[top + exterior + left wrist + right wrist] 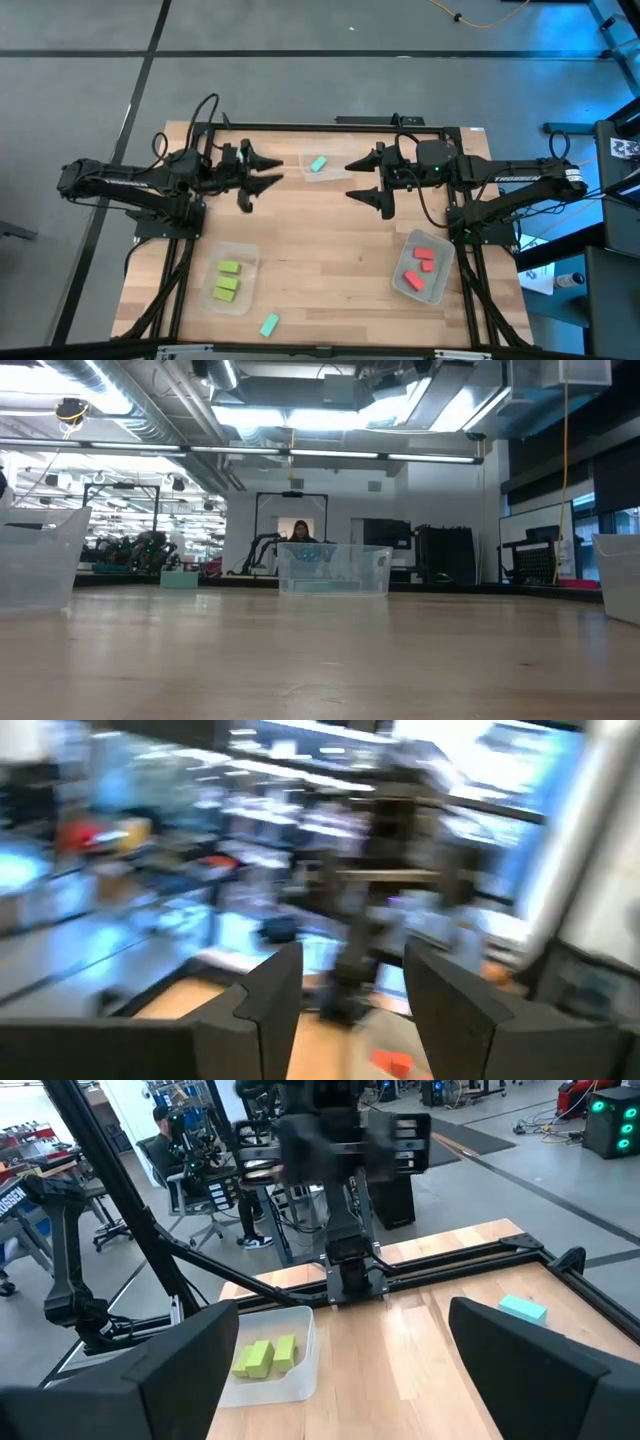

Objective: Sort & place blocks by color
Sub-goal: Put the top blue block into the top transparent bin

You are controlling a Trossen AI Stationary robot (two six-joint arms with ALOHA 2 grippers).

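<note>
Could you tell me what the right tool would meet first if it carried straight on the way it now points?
Probably the left tool, which faces the open right tool across the table. The right wrist view also shows the left arm straight ahead, though heights may differ.

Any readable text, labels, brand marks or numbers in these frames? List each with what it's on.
"TROSSEN": white lettering along the dark right arm's forearm, small, only just legible in the high view.
White label with dark marks on the black stand at the table's right edge: too small to read.
Red tag with white letters at the edge of the right wrist view: cut off, unreadable.
Left wrist view: blurred, nothing legible.
Low view: no readable text.
</note>
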